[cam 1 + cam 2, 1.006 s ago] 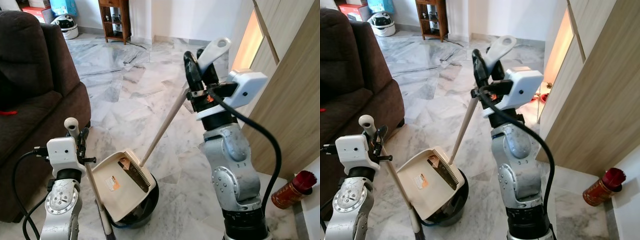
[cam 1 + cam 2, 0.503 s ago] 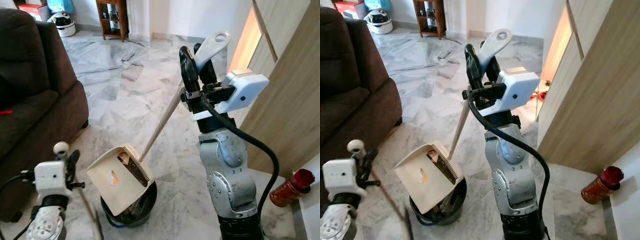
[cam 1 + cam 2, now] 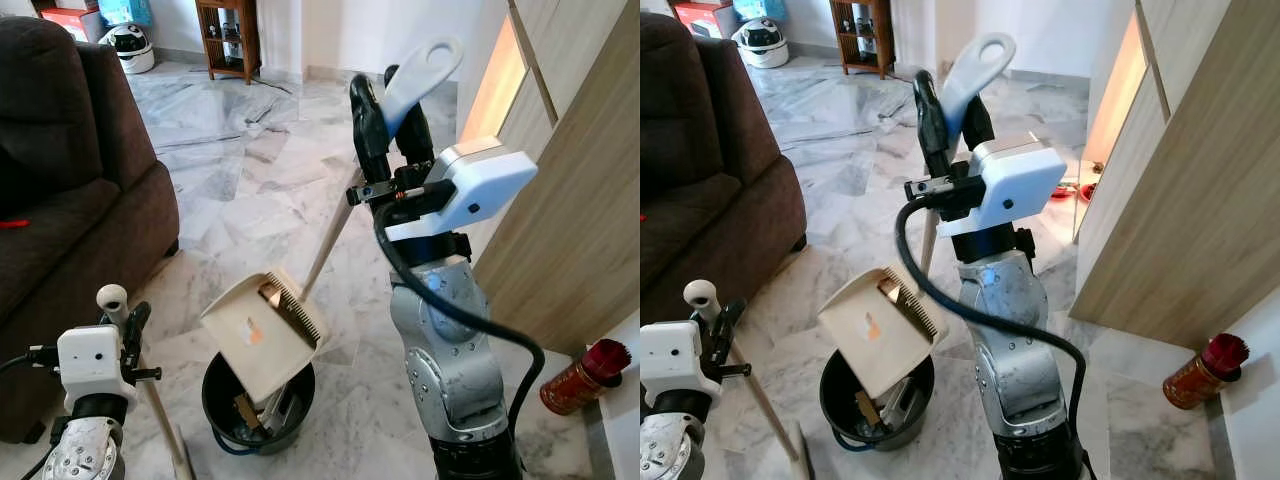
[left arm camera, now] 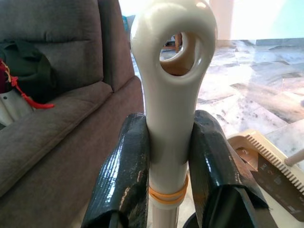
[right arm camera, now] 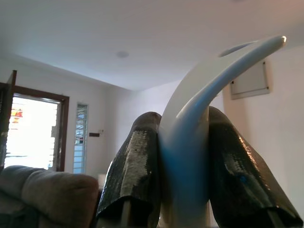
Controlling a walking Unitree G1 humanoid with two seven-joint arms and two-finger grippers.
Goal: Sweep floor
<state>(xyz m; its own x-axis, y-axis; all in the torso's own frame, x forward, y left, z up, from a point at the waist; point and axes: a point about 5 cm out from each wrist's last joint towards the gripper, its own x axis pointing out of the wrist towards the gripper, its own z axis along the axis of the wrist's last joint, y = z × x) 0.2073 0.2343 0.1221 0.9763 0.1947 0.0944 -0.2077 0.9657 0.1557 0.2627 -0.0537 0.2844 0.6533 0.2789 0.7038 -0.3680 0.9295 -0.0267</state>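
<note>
Tipping dustpan (image 3: 265,335) over bucket (image 3: 258,410), apparently; right gripper (image 3: 388,125) grips handle.

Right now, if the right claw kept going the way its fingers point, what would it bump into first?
The right claw, shut on the dustpan handle, points steeply upward. Its line looks free up to the ceiling, though depth is unclear.
</note>
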